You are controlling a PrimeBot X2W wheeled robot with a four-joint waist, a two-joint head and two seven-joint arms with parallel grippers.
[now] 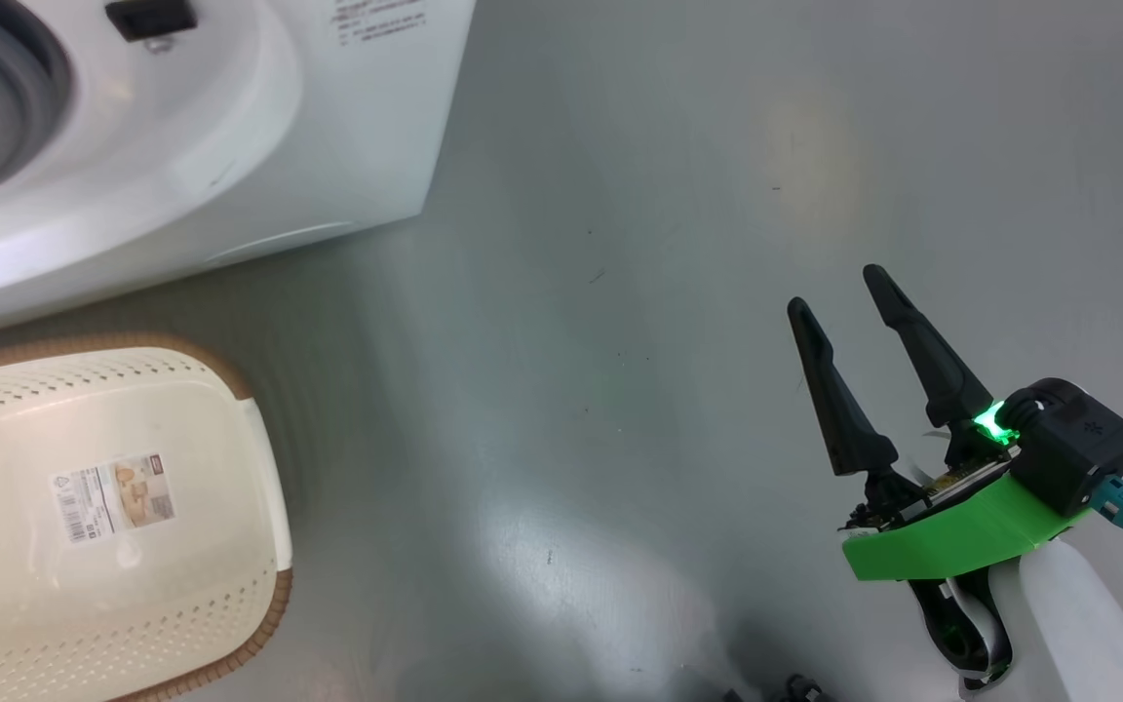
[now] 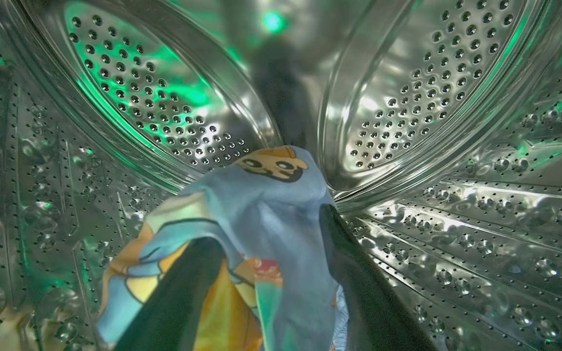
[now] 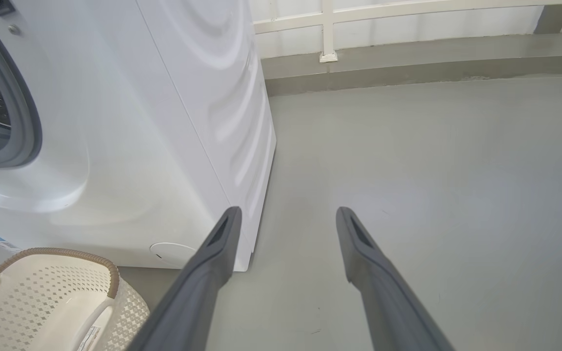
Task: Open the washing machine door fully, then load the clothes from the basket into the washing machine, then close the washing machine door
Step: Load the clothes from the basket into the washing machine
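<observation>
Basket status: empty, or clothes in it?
Empty, as far as it shows: the basket shows a bare bottom and its label sticker in the head view, no fabric inside; the right wrist view agrees.

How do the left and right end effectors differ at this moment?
The left end effector is inside the steel drum; the right end effector hangs over the floor beside the washing machine. Blue printed clothes lie between the left's fingers; nothing lies between the right's. Both have their fingers spread apart.
</observation>
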